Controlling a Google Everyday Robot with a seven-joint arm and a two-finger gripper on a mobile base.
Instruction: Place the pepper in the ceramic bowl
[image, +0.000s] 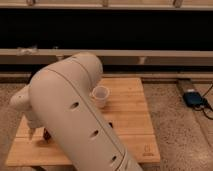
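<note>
My big white arm (75, 120) fills the middle of the camera view and hides much of the wooden board (127, 120). My gripper (31, 131) hangs at the arm's left end, low over the board's left part. A small dark red pepper (46, 134) shows just to the right of the gripper, at the arm's edge, close to the board. I cannot tell whether the gripper touches it. The ceramic bowl is hidden from view.
A small translucent white cup (101, 95) stands upright near the middle of the board, beside the arm. A blue device with a cable (193, 98) lies on the speckled floor at the right. A dark wall with a ledge (150, 55) runs behind the board.
</note>
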